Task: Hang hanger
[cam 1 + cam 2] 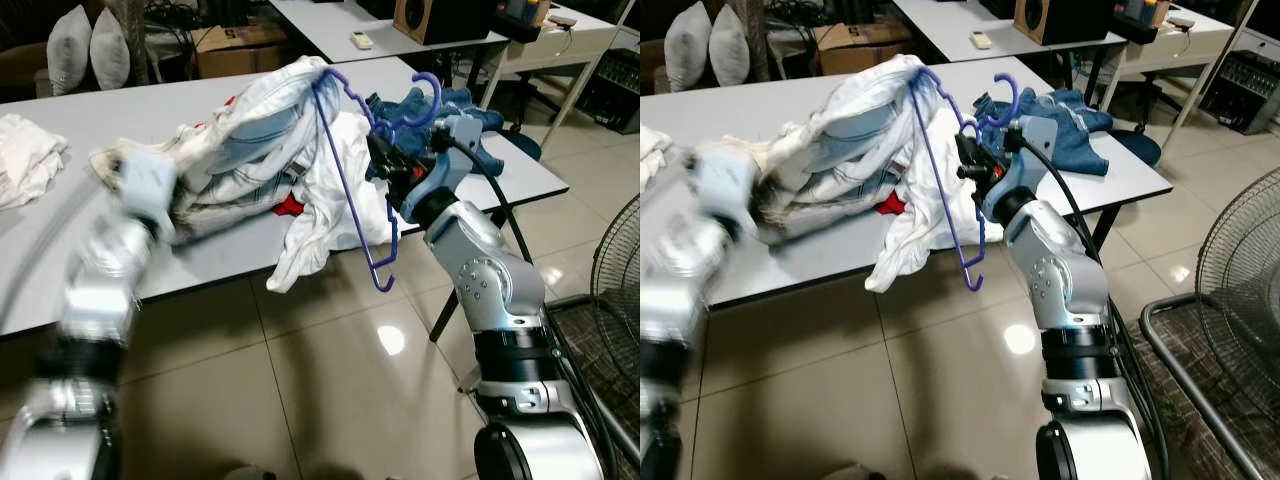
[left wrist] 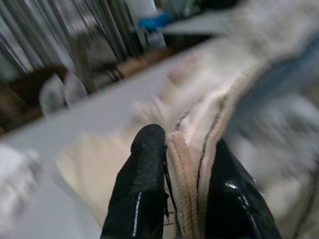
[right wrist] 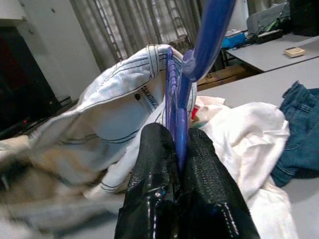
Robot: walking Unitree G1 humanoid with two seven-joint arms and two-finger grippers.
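A blue plastic hanger (image 1: 352,170) stands tilted above the grey table (image 1: 80,130), one shoulder pushed into a white garment (image 1: 270,110) with thin dark stripes. My right gripper (image 1: 378,150) is shut on the hanger just below its hook (image 1: 428,98); in the right wrist view the blue bar (image 3: 177,109) runs between the black fingers (image 3: 154,164). My left gripper (image 2: 177,164) is shut on a cream, dark-stitched hem of the garment (image 2: 192,149), at the cloth's left end (image 1: 135,175). The left arm is blurred.
More white cloth (image 1: 340,200) and something red (image 1: 288,208) lie under the garment. Blue jeans (image 1: 470,120) lie at the table's right end, another white cloth (image 1: 25,155) at its left. A fan grille (image 1: 615,270) and metal frame stand right on the tiled floor.
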